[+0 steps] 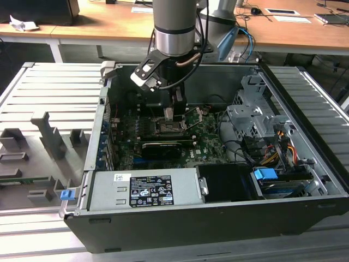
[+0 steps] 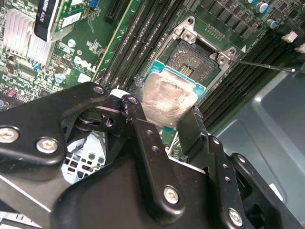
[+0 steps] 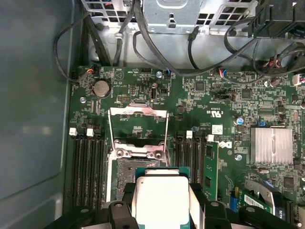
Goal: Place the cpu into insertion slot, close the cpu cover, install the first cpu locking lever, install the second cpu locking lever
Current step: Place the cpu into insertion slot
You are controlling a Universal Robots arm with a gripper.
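My gripper (image 2: 163, 113) is shut on the cpu (image 2: 167, 97), a flat silvery square chip with a teal edge, pinched between two black fingers (image 2: 138, 119). In the first wrist view the cpu (image 3: 162, 198) hangs a little above the insertion slot (image 3: 134, 171), overlapping one side of it. The insertion slot (image 2: 195, 59) is a dark square socket with a silvery rim, and its contact field is bare. The cpu cover (image 3: 138, 113) stands swung open beyond the socket, with thin lever rods (image 3: 167, 133) raised alongside it. In the exterior view the gripper (image 1: 172, 112) sits low inside the case, right over the socket (image 1: 168, 127).
Black memory slots (image 3: 88, 162) flank the socket on both sides. A long black card (image 1: 162, 147) lies just in front of it in the exterior view. A finned heatsink (image 3: 271, 145), cable bundles (image 3: 157, 43), the drive cage (image 1: 256, 120) and the power supply (image 1: 144, 188) crowd the case.
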